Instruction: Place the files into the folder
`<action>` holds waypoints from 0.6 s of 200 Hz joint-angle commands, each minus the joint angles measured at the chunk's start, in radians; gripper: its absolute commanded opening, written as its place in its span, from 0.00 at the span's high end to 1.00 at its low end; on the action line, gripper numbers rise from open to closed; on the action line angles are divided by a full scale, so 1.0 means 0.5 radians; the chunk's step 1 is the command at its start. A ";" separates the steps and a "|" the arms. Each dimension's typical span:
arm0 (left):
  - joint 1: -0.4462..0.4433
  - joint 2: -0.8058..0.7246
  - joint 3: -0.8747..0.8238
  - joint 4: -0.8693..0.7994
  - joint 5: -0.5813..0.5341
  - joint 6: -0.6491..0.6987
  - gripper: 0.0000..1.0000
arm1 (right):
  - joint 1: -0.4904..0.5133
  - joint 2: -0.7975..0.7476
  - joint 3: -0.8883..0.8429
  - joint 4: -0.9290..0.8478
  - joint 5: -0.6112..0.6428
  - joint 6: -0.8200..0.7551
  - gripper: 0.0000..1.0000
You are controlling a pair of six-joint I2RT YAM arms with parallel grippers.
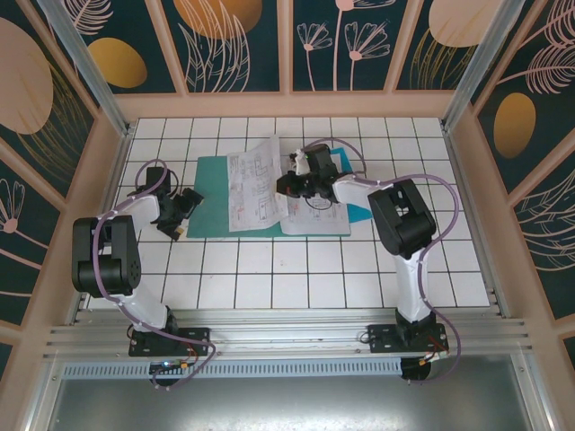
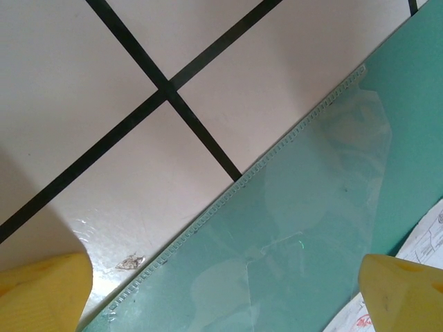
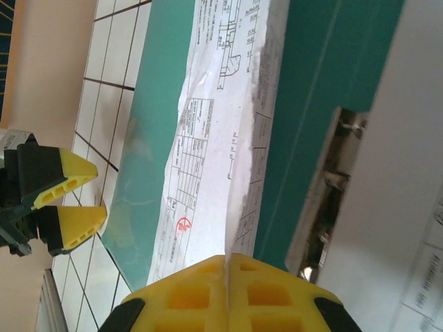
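Note:
The teal-green folder (image 1: 211, 193) lies open and flat on the tiled table. My right gripper (image 1: 289, 187) is shut on the edge of white printed files (image 1: 256, 184), holding them raised and curved over the folder's middle. In the right wrist view the yellow fingers (image 3: 194, 297) pinch the sheet (image 3: 208, 159) above the folder (image 3: 142, 159). More printed paper (image 1: 314, 215) lies on the folder's right half, under the right arm. My left gripper (image 1: 185, 214) stands open at the folder's left edge. Its left wrist view looks down on the folder (image 2: 311, 207), and a file corner (image 2: 429, 235) shows at the right.
A metal clip (image 3: 332, 187) sits along the folder's inside, next to the white paper on its right half. Wooden walls (image 1: 121, 153) close in the white tiled table (image 1: 296, 269) on three sides. Bare tiles lie in front of the folder.

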 commanded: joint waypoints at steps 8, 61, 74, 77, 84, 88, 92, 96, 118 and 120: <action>-0.022 0.047 -0.086 0.031 0.205 -0.030 0.01 | 0.064 0.046 0.148 -0.185 0.131 0.013 1.00; -0.022 0.050 -0.121 0.061 0.240 -0.042 0.01 | 0.086 0.125 0.217 -0.047 0.130 0.184 1.00; -0.022 0.047 -0.124 0.069 0.245 -0.046 0.01 | 0.092 0.159 0.231 0.003 0.118 0.235 1.00; -0.022 0.047 -0.124 0.069 0.247 -0.047 0.01 | 0.094 0.165 0.233 0.013 0.115 0.246 1.00; -0.023 0.045 -0.125 0.072 0.248 -0.049 0.01 | 0.100 0.180 0.241 0.030 0.111 0.267 1.00; -0.022 0.046 -0.126 0.072 0.248 -0.049 0.01 | 0.103 0.189 0.247 0.040 0.111 0.275 1.00; -0.022 0.045 -0.127 0.072 0.251 -0.049 0.01 | 0.104 0.199 0.252 0.049 0.111 0.282 1.00; -0.022 0.044 -0.130 0.072 0.251 -0.049 0.01 | 0.106 0.207 0.258 0.054 0.111 0.289 1.00; -0.022 0.043 -0.133 0.080 0.257 -0.059 0.01 | 0.124 0.261 0.310 0.067 0.108 0.331 1.00; -0.023 0.045 -0.135 0.081 0.260 -0.058 0.01 | 0.123 0.266 0.316 0.067 0.108 0.335 1.00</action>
